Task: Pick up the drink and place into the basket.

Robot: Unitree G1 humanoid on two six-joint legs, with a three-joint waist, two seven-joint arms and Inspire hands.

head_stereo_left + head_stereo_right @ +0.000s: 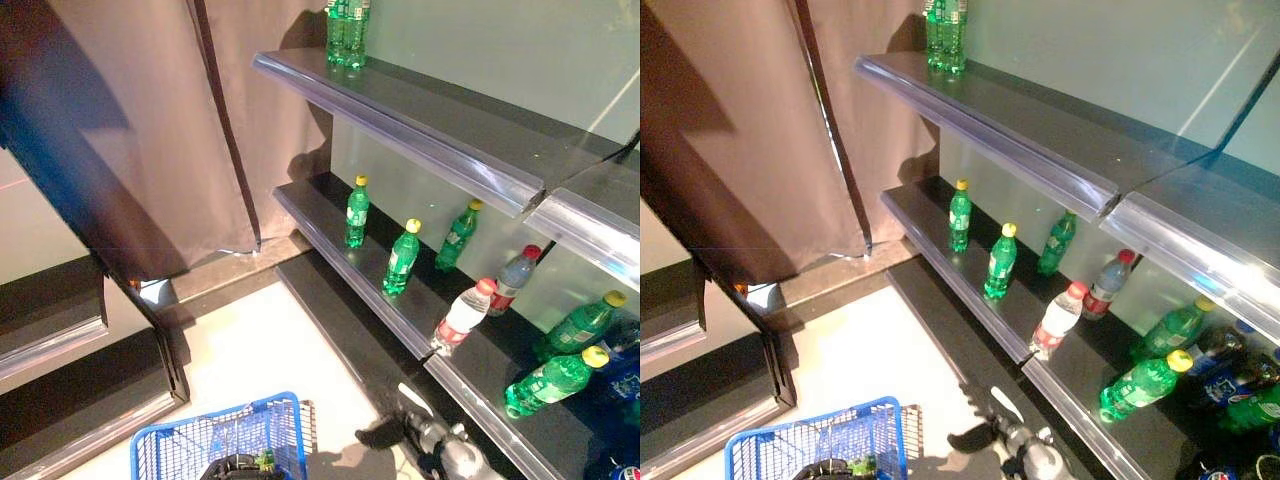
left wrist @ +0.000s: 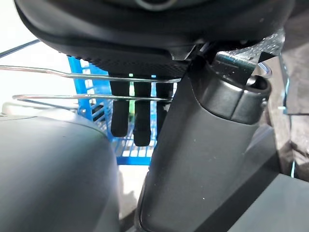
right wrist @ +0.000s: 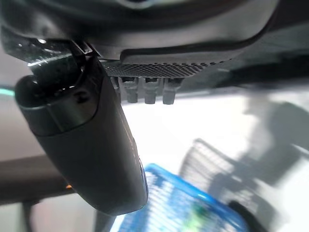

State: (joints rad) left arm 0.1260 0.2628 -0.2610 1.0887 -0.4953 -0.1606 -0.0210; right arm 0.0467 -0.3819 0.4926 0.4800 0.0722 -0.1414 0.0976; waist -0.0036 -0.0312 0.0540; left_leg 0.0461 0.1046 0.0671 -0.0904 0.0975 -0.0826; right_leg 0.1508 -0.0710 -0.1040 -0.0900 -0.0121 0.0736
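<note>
Several drinks stand on the middle shelf (image 1: 330, 235): green bottles with yellow caps (image 1: 357, 211) (image 1: 402, 258) (image 1: 458, 236) and clear bottles with red caps (image 1: 463, 315) (image 1: 515, 279). Two green bottles (image 1: 550, 380) stand further right. The blue wire basket (image 1: 215, 435) hangs low at the front, with something small and green (image 1: 265, 460) inside. My left hand (image 2: 125, 113) is curled round the basket's wire handle (image 2: 58, 73). My right hand (image 1: 975, 435) hovers low in front of the shelf, below the red-capped bottles, with straight fingers (image 3: 150, 92) and nothing in it.
An upper shelf (image 1: 420, 125) overhangs the middle one and carries more green bottles (image 1: 346, 32) at its far end. Dark cola bottles (image 1: 1230, 380) stand at the far right. A brown curtain (image 1: 150, 130) hangs on the left, above low dark shelving (image 1: 60, 320).
</note>
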